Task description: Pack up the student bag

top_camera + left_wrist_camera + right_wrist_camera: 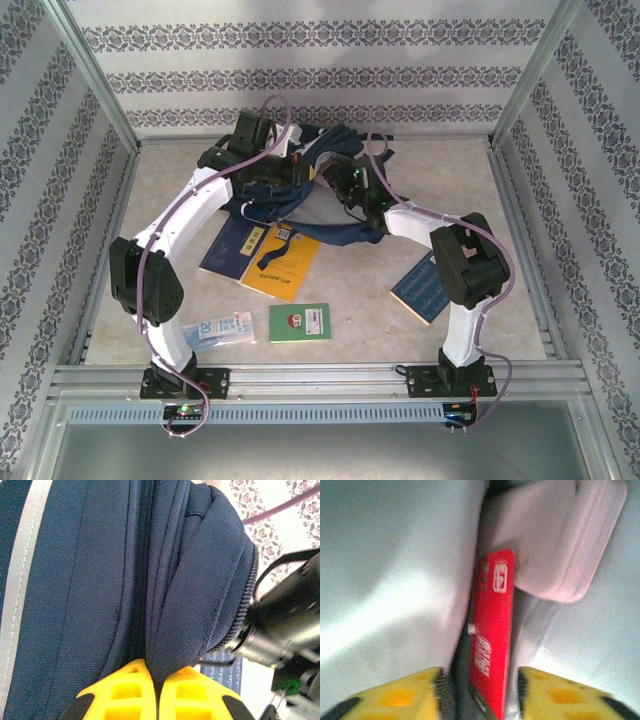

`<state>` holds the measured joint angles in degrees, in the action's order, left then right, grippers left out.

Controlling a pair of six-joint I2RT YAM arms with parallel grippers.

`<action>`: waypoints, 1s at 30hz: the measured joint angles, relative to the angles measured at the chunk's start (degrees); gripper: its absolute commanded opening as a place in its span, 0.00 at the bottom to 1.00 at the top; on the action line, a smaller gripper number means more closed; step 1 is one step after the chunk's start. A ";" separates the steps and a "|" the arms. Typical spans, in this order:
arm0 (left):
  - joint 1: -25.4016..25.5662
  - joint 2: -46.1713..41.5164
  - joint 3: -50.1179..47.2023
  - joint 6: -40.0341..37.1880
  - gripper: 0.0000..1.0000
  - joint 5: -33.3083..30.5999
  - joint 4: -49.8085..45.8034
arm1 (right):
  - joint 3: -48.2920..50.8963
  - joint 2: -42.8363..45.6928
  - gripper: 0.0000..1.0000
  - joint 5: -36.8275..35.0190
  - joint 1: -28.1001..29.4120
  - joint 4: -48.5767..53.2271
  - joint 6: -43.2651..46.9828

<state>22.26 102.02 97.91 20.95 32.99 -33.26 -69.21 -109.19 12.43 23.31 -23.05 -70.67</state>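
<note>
Patterned wallpaper panels wall in a pale stone-look table (370,320). The student bag (300,200) lies at its far middle, between the two arms.

The left gripper (159,680) is pinched tight on a fold of the navy fabric beside the zip (245,605), apparently holding the mouth up. The right gripper (485,690) is down inside the pale lining (395,580). Its jaws are parted either side of a thin red booklet (492,630), which stands on edge next to a pale pouch (560,540). A sliver of gap on the left suggests the booklet is loose rather than clamped.

The likely risks:

- **Booklet pulled back out:** the right jaw sits very close, so a crooked withdrawal could drag it up or tip it.
- **Bag mouth collapsing:** the left pinch holds only a small fold. If that slips, the mouth would sag onto the right wrist.
- **Books shifted:** a dark strap lies across the yellow book (285,262) beside the blue book (232,248), so any tug on the bag might move them.
</note>
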 measured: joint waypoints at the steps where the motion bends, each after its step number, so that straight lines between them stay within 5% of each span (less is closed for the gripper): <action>1: 0.50 -0.20 -0.52 -0.66 0.18 -0.04 -0.26 | -0.07 0.07 0.35 0.81 -0.55 -1.22 -0.11; 6: 4.11 -0.35 -0.83 -3.52 0.45 0.57 -3.74 | -0.37 -0.55 0.25 3.61 -1.99 -3.02 -1.29; 11: 6.19 -0.02 3.45 -5.92 0.62 -1.49 -8.48 | 0.13 -1.14 0.21 4.02 -2.01 -3.85 -2.51; 24: 10.54 16.17 29.29 -12.79 0.70 -15.50 -19.10 | 2.27 -1.14 0.20 5.20 -2.10 -6.43 -3.19; 30: 13.53 20.22 31.89 -14.97 0.63 -22.58 -21.70 | 2.27 -1.14 0.19 5.64 -2.10 -6.43 -4.02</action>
<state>35.79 122.23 129.80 5.98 10.41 -54.96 -66.94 -110.32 18.06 21.21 -29.47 -74.70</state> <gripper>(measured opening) 0.678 0.199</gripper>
